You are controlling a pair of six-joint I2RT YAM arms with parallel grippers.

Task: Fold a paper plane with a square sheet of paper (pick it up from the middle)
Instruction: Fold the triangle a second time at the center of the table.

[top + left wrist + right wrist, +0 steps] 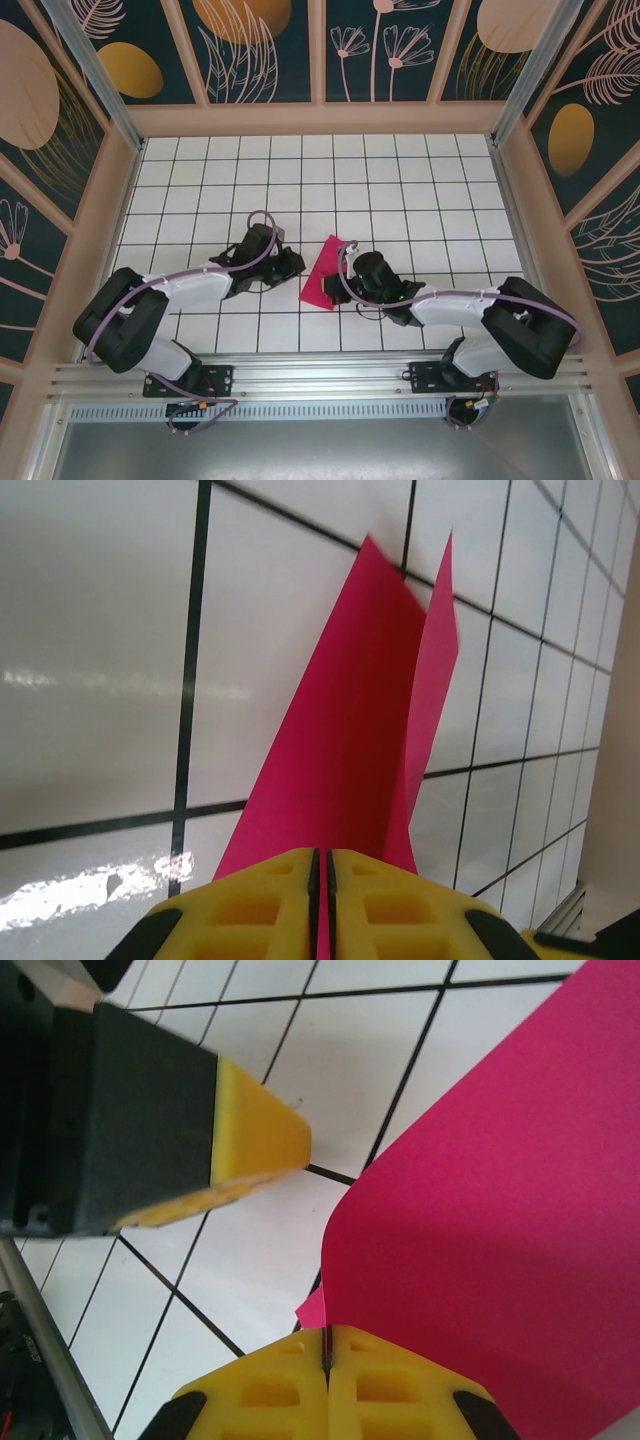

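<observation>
Paper (480, 1210), magenta and partly folded, sits between the two arms near the front middle of the table (200, 180), standing up off the tiles. Right gripper (327, 1345) is clamped on its near edge. Left gripper (320, 870) shows its fingers slightly apart with a pink sliver in the slit; whether it truly bites the sheet I cannot tell. Beyond, two flaps rise to a point. For a clean crease, I judge both pinches should stay level, draw the sheet taut without tearing, and align edges before pressing flat.
</observation>
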